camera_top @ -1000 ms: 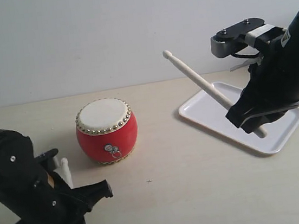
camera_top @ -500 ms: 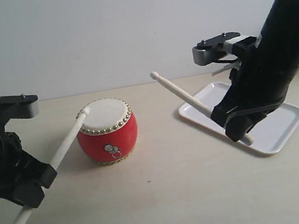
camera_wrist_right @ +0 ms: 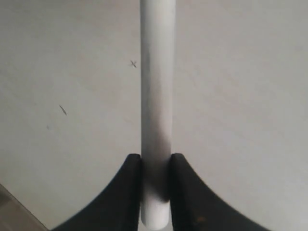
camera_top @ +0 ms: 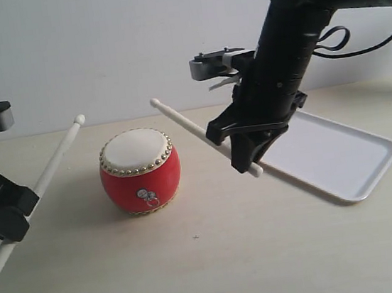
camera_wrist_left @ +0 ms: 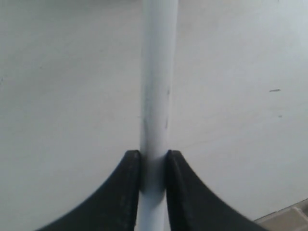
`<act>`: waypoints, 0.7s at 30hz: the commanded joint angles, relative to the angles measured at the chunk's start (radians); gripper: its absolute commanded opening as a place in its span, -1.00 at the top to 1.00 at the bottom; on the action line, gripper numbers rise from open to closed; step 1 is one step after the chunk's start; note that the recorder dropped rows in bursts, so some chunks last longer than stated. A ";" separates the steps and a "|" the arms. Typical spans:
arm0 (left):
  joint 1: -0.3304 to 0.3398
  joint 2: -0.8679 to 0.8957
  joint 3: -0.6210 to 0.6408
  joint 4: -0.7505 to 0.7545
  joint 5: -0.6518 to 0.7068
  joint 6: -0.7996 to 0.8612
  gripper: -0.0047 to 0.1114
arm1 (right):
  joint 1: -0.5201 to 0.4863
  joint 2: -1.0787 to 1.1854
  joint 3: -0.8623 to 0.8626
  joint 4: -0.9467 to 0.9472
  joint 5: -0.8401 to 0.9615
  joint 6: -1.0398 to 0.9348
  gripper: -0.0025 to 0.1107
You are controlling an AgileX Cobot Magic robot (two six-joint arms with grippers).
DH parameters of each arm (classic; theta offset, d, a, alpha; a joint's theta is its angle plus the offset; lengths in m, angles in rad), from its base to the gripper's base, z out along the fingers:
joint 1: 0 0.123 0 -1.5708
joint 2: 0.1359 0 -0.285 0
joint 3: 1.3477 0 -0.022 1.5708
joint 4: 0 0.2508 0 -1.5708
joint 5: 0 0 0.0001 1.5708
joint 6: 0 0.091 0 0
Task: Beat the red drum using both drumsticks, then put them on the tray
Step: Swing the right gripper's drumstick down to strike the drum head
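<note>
The red drum [camera_top: 141,175] has a cream skin and gold studs around both rims. The left drumstick [camera_top: 49,173] and right drumstick [camera_top: 186,125] are pale cream. The tray [camera_top: 340,154] is plain white. The left claw [camera_wrist_left: 153,161] and right claw [camera_wrist_right: 156,163] are black. The table [camera_top: 266,252] is pale beige with dark specks.

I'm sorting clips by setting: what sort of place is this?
Probably a robotics lab bench rather than a home: a plain pale tabletop against a blank white wall, holding a red drum and a white tray.
</note>
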 commanded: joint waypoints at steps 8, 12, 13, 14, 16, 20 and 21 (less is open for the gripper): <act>0.086 0.010 -0.005 -0.013 -0.015 0.064 0.92 | 0.058 0.022 -0.043 0.019 0.004 0.065 0.96; 0.095 0.010 -0.005 -0.027 -0.024 0.075 0.92 | 0.111 0.032 -0.043 0.015 0.004 0.067 0.96; 0.095 0.010 -0.005 -0.027 -0.024 0.075 0.92 | 0.117 0.038 -0.043 0.009 0.004 0.067 0.96; 0.095 0.010 -0.005 -0.027 -0.024 0.076 0.92 | 0.121 0.040 -0.045 -0.001 0.004 0.067 0.96; 0.095 0.010 -0.005 -0.029 -0.024 0.081 0.92 | 0.126 0.032 -0.057 -0.020 0.004 0.083 0.96; 0.095 0.010 -0.005 -0.031 -0.024 0.091 0.92 | 0.126 -0.019 -0.106 -0.097 0.004 0.129 0.96; 0.095 0.010 -0.005 -0.031 -0.024 0.091 0.92 | 0.126 -0.026 -0.114 -0.107 0.004 0.142 0.96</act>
